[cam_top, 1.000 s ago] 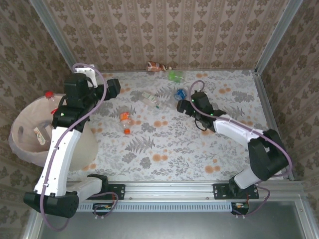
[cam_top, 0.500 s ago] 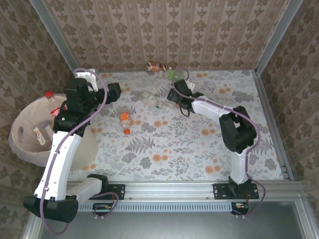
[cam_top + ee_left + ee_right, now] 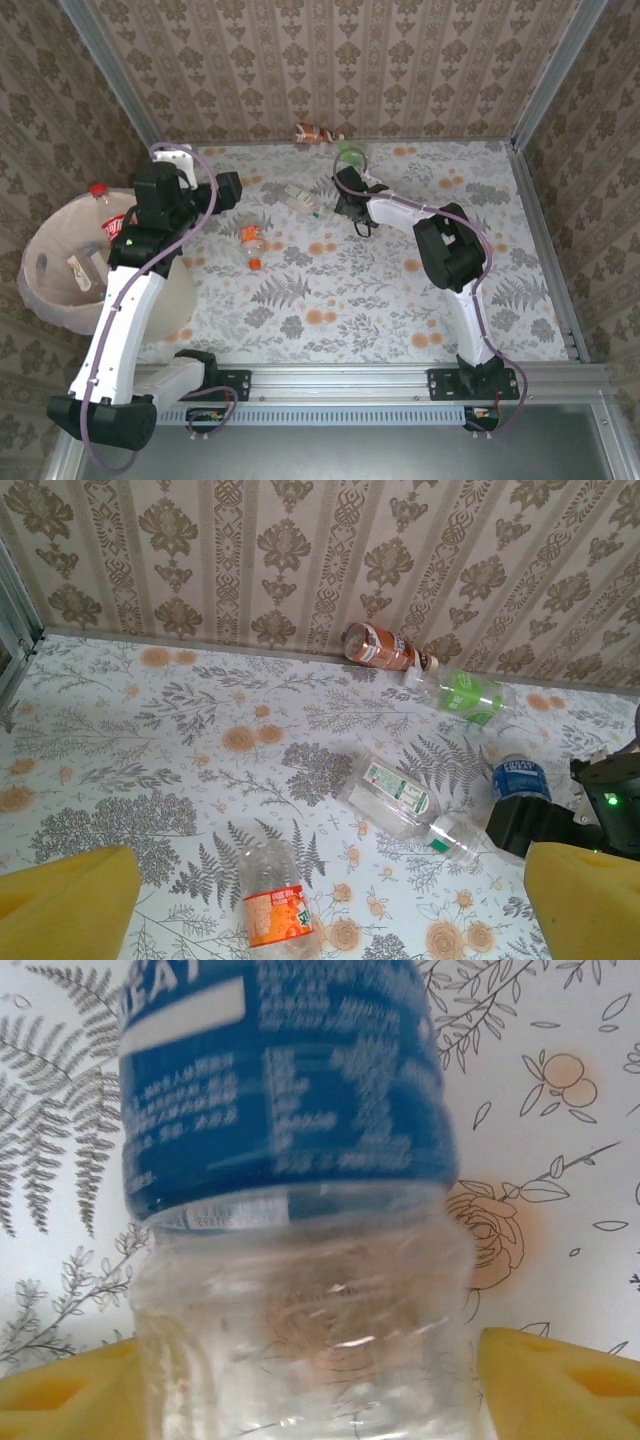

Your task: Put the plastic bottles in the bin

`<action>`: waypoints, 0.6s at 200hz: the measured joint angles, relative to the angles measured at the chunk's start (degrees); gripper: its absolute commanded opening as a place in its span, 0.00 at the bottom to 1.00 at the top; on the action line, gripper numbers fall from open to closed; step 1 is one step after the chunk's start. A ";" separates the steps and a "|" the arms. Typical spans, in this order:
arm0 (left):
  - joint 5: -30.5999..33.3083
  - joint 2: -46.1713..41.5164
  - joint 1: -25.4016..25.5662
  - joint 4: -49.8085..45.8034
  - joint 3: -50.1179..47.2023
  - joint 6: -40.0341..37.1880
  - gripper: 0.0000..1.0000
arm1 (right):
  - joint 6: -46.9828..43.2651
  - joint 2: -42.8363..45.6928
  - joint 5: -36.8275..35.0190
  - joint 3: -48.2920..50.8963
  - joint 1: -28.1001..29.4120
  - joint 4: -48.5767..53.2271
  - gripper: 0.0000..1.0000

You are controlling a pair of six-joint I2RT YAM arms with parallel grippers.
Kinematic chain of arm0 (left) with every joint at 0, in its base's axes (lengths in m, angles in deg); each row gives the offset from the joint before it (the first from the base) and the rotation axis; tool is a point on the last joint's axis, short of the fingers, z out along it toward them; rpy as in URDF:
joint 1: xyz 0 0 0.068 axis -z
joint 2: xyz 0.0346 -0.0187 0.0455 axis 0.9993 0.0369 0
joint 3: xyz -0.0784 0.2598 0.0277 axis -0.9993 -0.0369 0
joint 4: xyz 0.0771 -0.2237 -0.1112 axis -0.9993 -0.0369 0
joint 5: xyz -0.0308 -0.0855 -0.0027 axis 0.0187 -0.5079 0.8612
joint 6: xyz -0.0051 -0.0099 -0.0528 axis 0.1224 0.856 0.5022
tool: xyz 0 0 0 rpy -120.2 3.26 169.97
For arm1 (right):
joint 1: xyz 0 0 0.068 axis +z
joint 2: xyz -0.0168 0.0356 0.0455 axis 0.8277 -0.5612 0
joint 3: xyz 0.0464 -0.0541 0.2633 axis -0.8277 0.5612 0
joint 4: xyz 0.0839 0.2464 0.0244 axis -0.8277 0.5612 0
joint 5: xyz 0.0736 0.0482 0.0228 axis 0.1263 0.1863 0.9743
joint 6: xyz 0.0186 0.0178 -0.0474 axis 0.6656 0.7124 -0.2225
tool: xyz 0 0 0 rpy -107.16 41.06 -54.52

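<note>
Right claw [image 3: 310, 1390] straddles the blue-label bottle [image 3: 285, 1160] at the upper middle of the worktop [image 3: 330, 290], pads half spread, not yet pinching. Best to squeeze squarely on the clear body, then lift. Left claw [image 3: 330, 880] hangs spread wide. A white-label bottle [image 3: 400, 800] lies just left and could get nudged. The bin [image 3: 35, 295] sits far left.

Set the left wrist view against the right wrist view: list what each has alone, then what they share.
Left wrist: the wallpapered wall, a brown bottle, a green-labelled bottle, an orange-labelled bottle, a white-labelled bottle. Right wrist: the yellow fingers of the right tool, one at each lower corner. Shared: the blue-labelled bottle and the floral table.
</note>
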 measured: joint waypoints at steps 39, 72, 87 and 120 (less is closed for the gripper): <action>-0.28 0.00 0.00 0.04 -0.02 0.02 1.00 | -1.03 1.90 -0.04 4.44 0.00 -3.91 0.52; -3.50 0.00 0.00 1.46 -1.36 0.74 1.00 | -5.29 10.71 2.01 17.88 0.00 -10.58 0.45; -6.51 0.07 0.02 3.43 -3.10 2.03 1.00 | -7.76 16.65 3.26 24.65 -0.02 -13.94 0.42; -13.46 2.27 1.57 7.74 -5.46 4.90 1.00 | -11.30 32.28 7.56 37.51 -0.31 -22.05 0.40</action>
